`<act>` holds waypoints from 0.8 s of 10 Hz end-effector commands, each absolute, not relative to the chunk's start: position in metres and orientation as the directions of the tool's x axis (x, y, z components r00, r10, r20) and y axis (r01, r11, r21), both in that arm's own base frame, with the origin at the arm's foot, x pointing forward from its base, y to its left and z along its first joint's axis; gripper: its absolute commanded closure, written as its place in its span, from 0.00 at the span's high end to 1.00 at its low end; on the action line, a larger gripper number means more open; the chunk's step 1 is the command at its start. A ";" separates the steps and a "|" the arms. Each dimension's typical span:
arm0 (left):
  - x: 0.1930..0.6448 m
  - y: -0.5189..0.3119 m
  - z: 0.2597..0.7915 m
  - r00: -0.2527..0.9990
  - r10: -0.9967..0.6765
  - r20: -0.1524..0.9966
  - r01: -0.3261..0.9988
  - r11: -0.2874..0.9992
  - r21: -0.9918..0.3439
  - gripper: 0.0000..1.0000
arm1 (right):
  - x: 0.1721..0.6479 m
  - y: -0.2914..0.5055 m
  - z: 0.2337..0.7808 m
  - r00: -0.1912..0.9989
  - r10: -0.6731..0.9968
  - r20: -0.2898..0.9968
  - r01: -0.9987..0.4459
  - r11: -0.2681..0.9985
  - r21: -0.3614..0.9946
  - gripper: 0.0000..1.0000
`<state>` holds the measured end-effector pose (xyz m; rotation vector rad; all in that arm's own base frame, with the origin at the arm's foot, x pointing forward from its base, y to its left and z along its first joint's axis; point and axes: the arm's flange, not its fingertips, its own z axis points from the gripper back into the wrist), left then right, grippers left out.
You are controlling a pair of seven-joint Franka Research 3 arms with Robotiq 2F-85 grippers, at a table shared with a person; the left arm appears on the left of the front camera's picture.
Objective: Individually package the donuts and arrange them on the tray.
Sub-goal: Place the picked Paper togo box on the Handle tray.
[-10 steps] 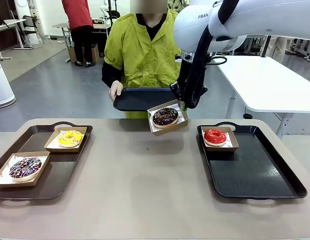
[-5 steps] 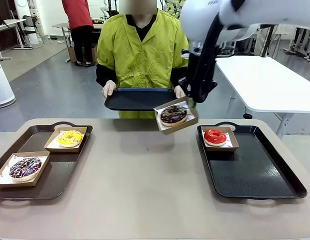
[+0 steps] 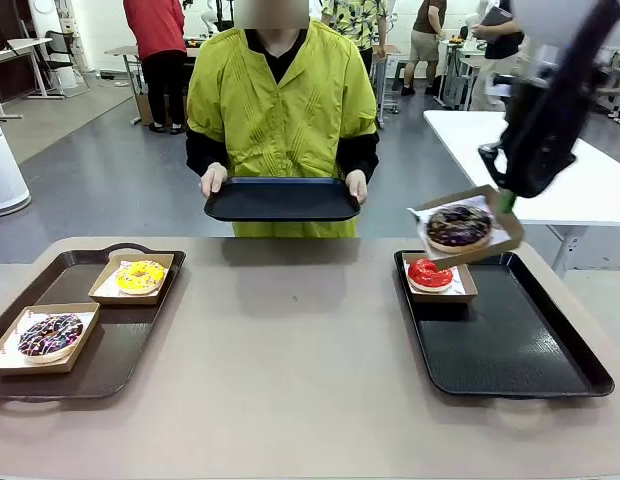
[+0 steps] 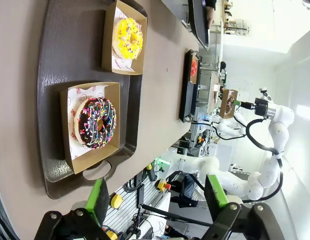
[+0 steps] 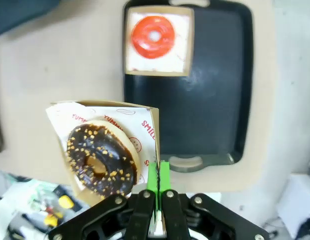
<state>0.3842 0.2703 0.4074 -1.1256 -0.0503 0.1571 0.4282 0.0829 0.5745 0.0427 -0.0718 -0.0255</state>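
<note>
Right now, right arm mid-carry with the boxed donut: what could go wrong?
1. The right gripper pinches just one wall of the cardboard box, which hangs tilted in the air; the chocolate donut might slide out or the wall could buckle.
2. The box hovers close above the boxed red donut on the right tray; lowering straight down risks landing on it.

place: robotics lab | cues: white tables [image 3: 530, 165], grey floor [image 3: 100, 190], bystanders
</note>
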 end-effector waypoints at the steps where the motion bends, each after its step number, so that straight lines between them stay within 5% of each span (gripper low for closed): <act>1: 0.382 0.270 0.409 0.987 0.158 -0.041 -0.106 0.421 -0.901 1.00 | 0.423 0.050 0.539 0.990 -0.027 0.138 0.014 0.996 0.092 0.01; 8: 0.382 0.270 0.409 0.987 0.158 -0.041 -0.106 0.421 -0.901 1.00 | 0.452 0.004 0.468 0.991 -0.060 0.119 0.051 0.996 0.071 0.01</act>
